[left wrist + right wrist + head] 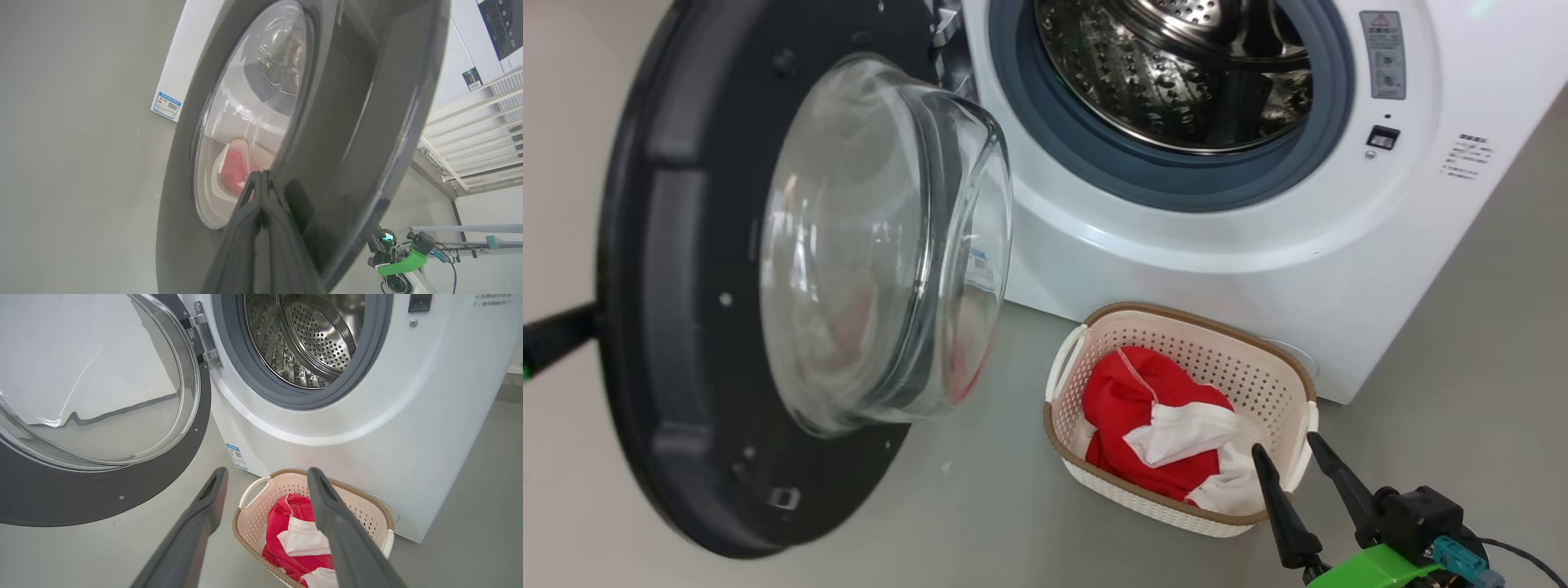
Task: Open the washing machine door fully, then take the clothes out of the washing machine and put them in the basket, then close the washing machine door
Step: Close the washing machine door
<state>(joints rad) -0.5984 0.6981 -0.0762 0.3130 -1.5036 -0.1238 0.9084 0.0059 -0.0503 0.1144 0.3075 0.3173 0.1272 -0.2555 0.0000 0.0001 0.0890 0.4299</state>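
Here, left fingers (241,228) clenched at the washing machine door (347,122), right fingers (331,522) spread by the basket (255,522) (blue label (235,455) unreadable).

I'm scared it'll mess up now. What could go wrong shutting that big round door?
The shut left tool has only its thin tips against the round glass door with the glossy black rim; they might slip while pushing. The open right tool sits close to the brown rim of the cream perforated plastic basket and could knock it.

laundry space, white washing machine (1176,269)
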